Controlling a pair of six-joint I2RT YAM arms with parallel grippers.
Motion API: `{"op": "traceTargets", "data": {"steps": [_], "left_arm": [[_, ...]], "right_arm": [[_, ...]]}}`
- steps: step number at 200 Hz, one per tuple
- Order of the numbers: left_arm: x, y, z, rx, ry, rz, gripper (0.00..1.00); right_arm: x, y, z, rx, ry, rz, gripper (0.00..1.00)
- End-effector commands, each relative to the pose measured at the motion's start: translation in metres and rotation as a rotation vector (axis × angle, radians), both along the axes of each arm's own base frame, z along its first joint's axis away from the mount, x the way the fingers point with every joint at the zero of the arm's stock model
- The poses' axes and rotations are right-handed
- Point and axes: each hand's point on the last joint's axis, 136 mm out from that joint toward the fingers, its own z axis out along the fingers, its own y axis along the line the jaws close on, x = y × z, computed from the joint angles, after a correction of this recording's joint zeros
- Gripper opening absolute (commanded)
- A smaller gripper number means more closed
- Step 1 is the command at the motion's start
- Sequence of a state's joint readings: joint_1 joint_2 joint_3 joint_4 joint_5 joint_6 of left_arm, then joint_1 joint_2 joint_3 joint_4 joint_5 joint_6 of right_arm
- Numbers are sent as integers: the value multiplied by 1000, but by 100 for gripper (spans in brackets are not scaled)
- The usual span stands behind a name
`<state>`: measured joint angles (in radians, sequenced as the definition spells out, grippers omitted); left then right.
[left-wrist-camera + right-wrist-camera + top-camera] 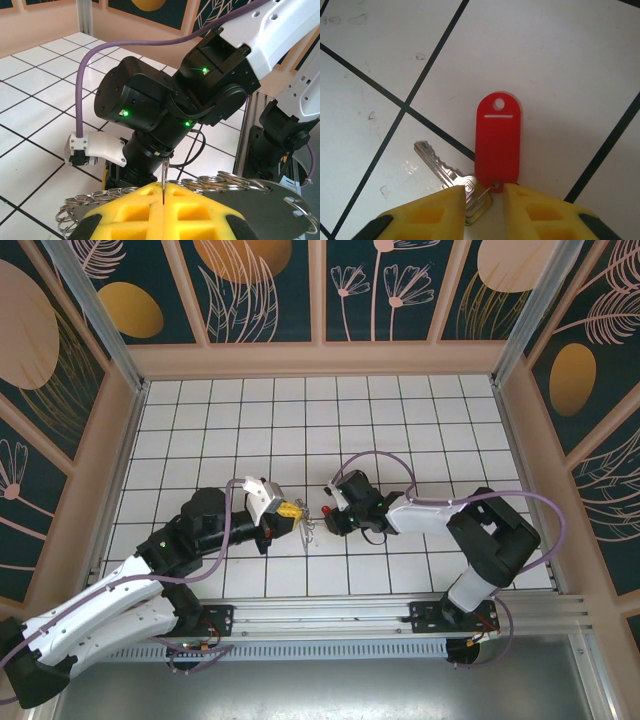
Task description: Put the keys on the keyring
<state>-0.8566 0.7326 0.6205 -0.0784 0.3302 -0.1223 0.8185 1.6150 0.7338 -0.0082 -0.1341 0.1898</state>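
My left gripper (292,510) (164,192) is shut, its yellow fingers pinching a thin metal loop seen edge-on, the keyring (164,172), which rises toward the right arm's black wrist (150,115). In the right wrist view the red key (497,140) tag and a silvery key (437,162) lie flat on the white tiles, joined by a small wire ring. My right gripper (333,515) (485,200) is narrowly open just above them, with that wire ring in the gap. Small silvery pieces (311,531) show under the gap between the two grippers.
The white tiled floor (400,420) runs to tan walls on three sides. An aluminium rail (330,615) carries both arm bases at the near edge. The grippers nearly meet at mid-floor. A purple cable (385,462) loops over the right arm.
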Motion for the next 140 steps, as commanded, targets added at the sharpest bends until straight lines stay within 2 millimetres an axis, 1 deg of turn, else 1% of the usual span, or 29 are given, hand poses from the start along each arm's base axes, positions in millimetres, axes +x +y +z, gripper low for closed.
{"op": "traceTargets", "data": {"steps": [1,18,39,64,94,113,124,140], "left_arm": [[3,0,12,-43,-27,15,0],[3,1,12,-43,-27,19,0],[3,1,12,-43,-27,19,0],[3,0,12,-42,-25,17,0],[3,0,12,-42,-25,15,0],[3,0,12,-39,-23,13,0],[2,0,12,-40,-21,13,0],[2,0,11,-39,-14,14,0]], "right_arm": [[3,0,-3,-16,-12,-11,24],[5,0,-1,0,-18,-15,20],[7,-2,-3,-11,-17,-20,12],[8,-7,-3,-22,-20,-27,0],[9,-17,1,-30,-30,-31,0],[3,-24,7,-39,-13,-15,0],[-4,-27,11,-32,27,1,0],[-18,-40,10,-91,90,1,0]]}}
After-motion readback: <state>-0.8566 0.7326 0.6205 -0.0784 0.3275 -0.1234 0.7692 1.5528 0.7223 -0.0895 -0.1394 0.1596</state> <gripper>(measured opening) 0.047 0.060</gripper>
